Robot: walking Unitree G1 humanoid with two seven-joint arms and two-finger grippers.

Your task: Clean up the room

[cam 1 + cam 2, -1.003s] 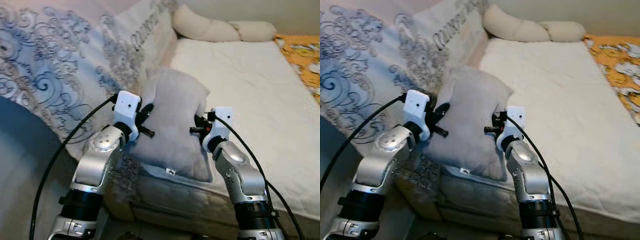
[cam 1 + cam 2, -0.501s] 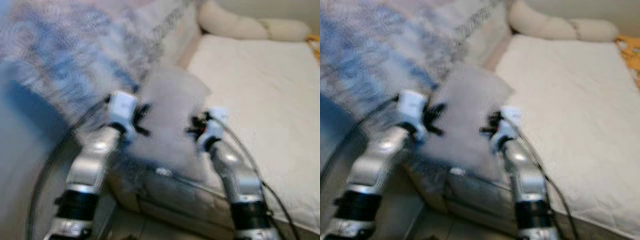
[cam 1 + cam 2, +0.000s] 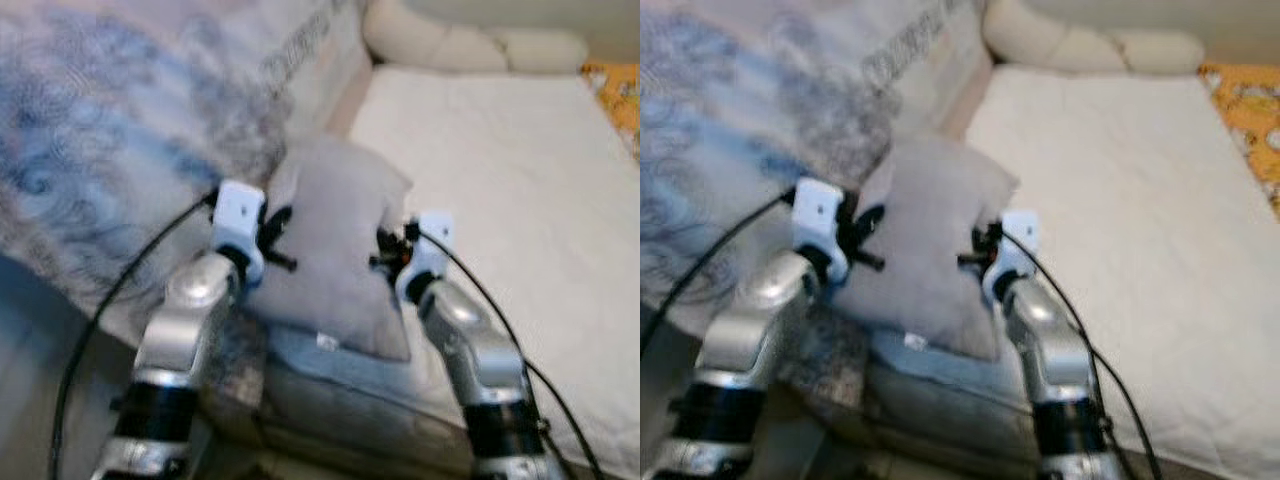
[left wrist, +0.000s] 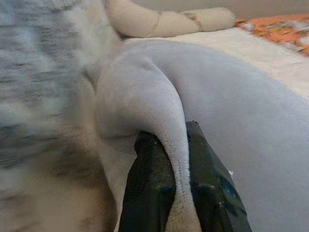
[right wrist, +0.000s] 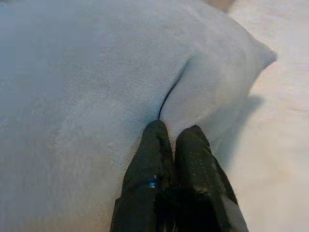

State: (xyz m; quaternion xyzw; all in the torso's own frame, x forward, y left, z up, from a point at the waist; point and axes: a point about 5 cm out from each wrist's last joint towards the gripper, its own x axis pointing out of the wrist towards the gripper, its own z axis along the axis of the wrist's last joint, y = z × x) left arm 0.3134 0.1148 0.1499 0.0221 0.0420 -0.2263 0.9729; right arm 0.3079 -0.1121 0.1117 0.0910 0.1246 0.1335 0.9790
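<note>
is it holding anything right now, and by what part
The grey pillow: left pincer pinches a fold at one side edge, right pincer a fold at the opposite side.

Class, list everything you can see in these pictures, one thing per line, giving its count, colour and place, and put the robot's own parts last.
grey pillow: one, pale grey, at the near edge of the bed, pinched on both sides by the grippers.
patterned blanket: one, white with blue-grey swirls, heaped on the left.
long bolster: one, cream, along the far end of the bed.
mattress cover: one, white quilted, across the bed.
orange cloth: one, orange patterned, at the far right edge.
left gripper: one, black fingers, shut on the pillow's left edge.
right gripper: one, black fingers, shut on the pillow's right side.
</note>
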